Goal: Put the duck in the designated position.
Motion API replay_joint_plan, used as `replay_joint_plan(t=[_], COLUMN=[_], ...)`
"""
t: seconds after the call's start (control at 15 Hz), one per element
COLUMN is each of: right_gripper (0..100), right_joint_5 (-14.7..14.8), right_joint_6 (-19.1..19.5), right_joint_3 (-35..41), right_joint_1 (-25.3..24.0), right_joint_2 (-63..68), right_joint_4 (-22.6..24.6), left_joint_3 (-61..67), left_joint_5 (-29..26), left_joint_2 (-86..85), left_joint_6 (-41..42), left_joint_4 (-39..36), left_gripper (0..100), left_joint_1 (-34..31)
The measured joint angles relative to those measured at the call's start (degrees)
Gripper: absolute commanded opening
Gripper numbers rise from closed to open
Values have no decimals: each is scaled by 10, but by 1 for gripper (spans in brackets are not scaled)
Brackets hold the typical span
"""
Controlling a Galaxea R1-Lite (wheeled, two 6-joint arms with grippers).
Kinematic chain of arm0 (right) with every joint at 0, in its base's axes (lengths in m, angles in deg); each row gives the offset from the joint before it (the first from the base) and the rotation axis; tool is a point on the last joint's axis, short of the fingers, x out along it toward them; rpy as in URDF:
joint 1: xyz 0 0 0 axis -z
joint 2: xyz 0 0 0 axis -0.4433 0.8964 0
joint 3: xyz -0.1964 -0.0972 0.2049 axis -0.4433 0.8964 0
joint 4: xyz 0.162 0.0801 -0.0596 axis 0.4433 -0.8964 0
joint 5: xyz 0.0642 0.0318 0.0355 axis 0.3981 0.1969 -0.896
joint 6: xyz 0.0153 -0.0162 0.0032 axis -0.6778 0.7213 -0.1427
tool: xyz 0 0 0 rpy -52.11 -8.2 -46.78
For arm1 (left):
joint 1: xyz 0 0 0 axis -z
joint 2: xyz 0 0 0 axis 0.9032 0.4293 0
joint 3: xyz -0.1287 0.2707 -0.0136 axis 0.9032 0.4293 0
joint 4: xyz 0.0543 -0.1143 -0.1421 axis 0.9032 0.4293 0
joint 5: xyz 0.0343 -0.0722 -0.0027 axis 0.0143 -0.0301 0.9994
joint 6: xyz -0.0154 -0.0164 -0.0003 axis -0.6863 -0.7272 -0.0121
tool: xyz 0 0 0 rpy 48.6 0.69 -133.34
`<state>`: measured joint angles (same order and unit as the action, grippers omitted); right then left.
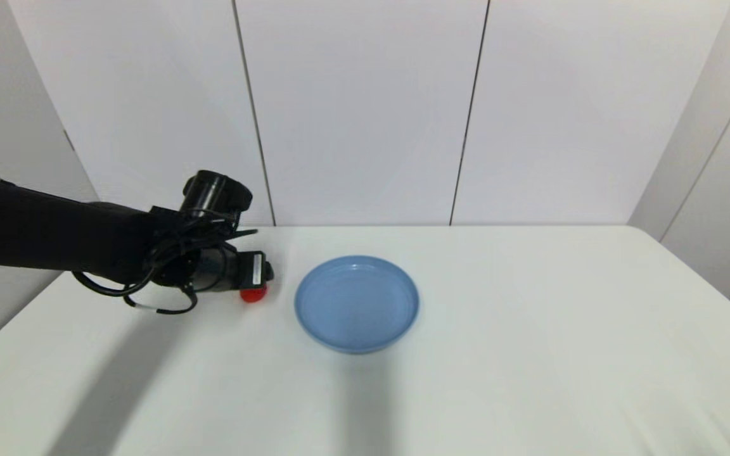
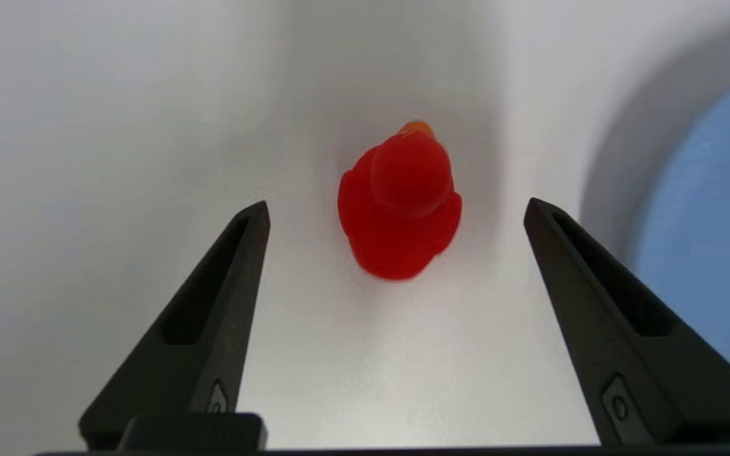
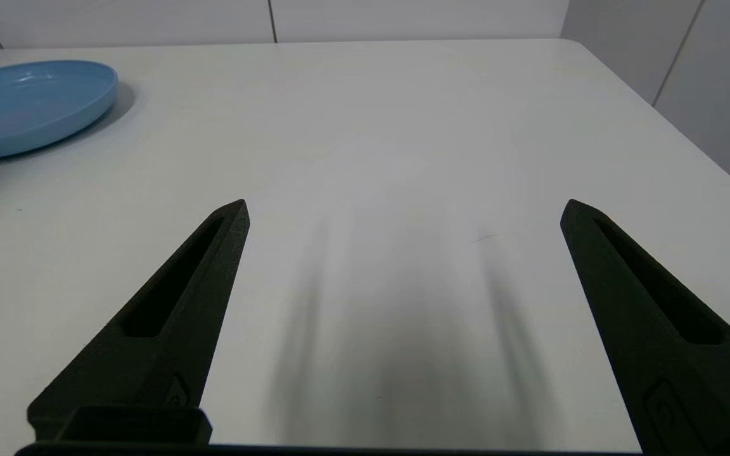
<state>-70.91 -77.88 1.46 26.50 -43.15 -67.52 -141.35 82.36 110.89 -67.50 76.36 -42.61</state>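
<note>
Left gripper (image 2: 397,209) sits directly above the duck (image 2: 401,202), fingers spread wide with one finger (image 2: 213,310) on each side of it and clear gaps both sides, no contact visible. Duck is bright red, round head on a rounded body, a small orange bit showing at the far end of the head (probably the beak). It rests on the white table (image 1: 530,354), upright as far as the left wrist view shows. In the head view the left arm reaches in from 9 o'clock and the gripper housing covers most of the duck (image 1: 253,294); only a red sliver shows under the tool end. The blue plate (image 1: 357,303) lies at roughly 3 o'clock from the duck, near it but not touching, a strip of bare table between them. Plate holds nothing; its rim (image 2: 707,215) also shows at the edge of the left wrist view, casting a grey shadow toward the duck. Duck is on the table, outside the plate. Right gripper (image 3: 403,206) is out of the head view; its own camera shows it low over bare table on the right side, jaws apart, nothing between them, with the plate (image 3: 29,104) well off toward 10 o'clock. White wall panels (image 1: 365,107) stand behind the table's far edge.
</note>
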Motion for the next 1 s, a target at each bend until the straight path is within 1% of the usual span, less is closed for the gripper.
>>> replay_joint_plan(t=[0.2,0.4,0.53,0.67,0.8,0.87,1.0], right_gripper=[100,100,100,100,100,100,100], right_joint_5=[0,0,0,0,0,0,0], right_joint_6=[0,0,0,0,0,0,0], right_joint_3=[0,0,0,0,0,0,0], right_joint_1=[0,0,0,0,0,0,0], right_joint_2=[0,0,0,0,0,0,0], right_joint_4=[0,0,0,0,0,0,0], left_joint_3=[-4,-5,3,26,66,89,139], left_joint_5=[0,0,0,-1,-11,-23,-68], left_joint_2=[-66,-163,-236,-310,-384,-421,-500], left_joint_6=[37,95,114,126,154,174,211], left_joint_4=[62,137,166,174,167,161,152], left_gripper=[100,100,100,100,100,100,100], left_joint_1=[-9,-35,-53,-66,-87,-101,-135])
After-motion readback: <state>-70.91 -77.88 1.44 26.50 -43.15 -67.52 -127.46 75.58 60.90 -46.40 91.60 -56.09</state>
